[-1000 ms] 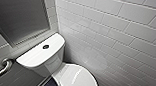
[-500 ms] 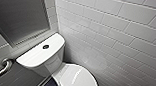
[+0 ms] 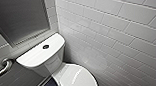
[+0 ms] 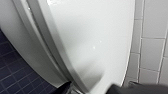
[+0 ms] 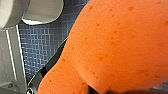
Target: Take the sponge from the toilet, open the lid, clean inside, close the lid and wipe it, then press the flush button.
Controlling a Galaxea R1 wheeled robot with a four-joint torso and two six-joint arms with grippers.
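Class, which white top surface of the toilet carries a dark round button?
The flat tank top; the flush button sits mid-surface, the oval lid has none.

Glossy white ceramic on the toilet (image 3: 36, 58), its lid (image 3: 77, 78) smooth and shining. The sponge (image 5: 120, 45) looks soft, porous, matt foam; wall tiles (image 3: 114, 34) gleam, the grab bar (image 3: 3, 67) is polished metal.

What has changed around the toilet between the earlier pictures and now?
Nothing has visibly changed in the head view. The toilet, its closed lid and the flush button on the tank top are where they were, and the camera has not shifted. The right gripper holds the sponge now; the earlier pictures give nothing to compare that with.
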